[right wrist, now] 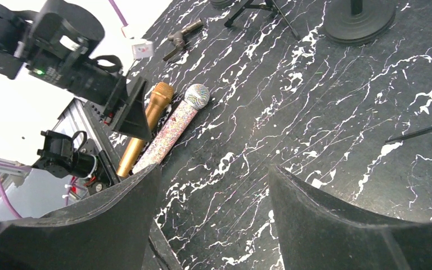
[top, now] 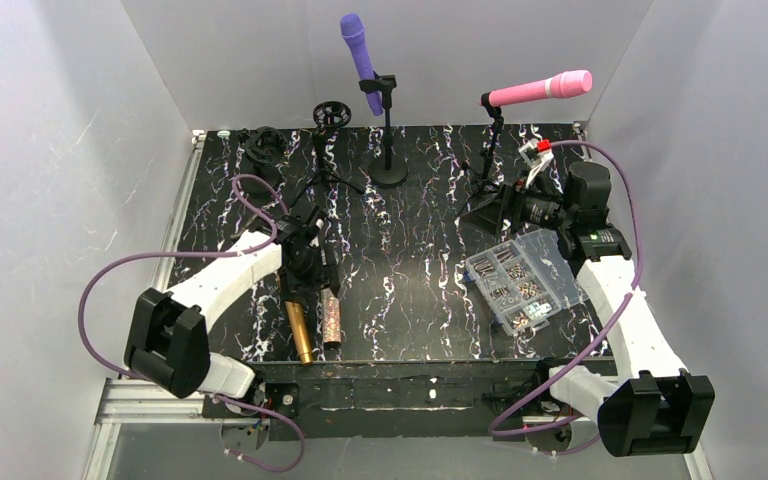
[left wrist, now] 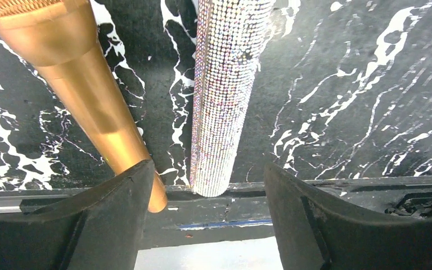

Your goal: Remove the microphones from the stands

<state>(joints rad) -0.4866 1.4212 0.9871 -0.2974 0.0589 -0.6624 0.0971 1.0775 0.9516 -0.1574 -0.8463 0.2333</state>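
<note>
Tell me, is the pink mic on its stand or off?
On: the pink mic sits clipped atop its stand, lying nearly level.

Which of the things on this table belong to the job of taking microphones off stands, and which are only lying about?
Job: purple microphone on its round-base stand; pink microphone on its tripod stand; gold microphone and glitter microphone, lying flat near the front edge.
Lying about: clear parts box; empty tripod stand at the back left.

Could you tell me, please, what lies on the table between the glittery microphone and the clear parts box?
Nothing: the top view shows only bare marbled table between the glittery microphone and the clear parts box.
</note>
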